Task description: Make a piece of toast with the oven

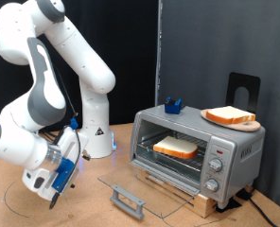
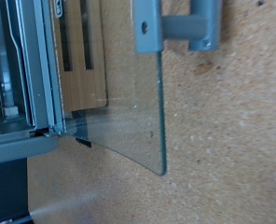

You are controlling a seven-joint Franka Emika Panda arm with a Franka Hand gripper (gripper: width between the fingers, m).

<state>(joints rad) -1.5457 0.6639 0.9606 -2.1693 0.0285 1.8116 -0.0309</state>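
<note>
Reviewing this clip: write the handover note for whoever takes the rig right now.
Pincer: low over the table at the exterior view's left, clear of the oven, nothing visible between its fingers; fully open.
Oven door: dropped fully open, handle outermost.
Piece of toast: lies on the rack inside the oven.
Second slice: on a wooden board on top of the oven.
Done: door opened, bread in.
Left: door not yet closed; knob settings unreadable.

The arm (image 1: 60, 66) is glossy white with rounded, bulbous segments and dark grey joint bands. A blue light glows near the wrist, and its hand (image 1: 55, 175) carries blue-and-white parts.
</note>
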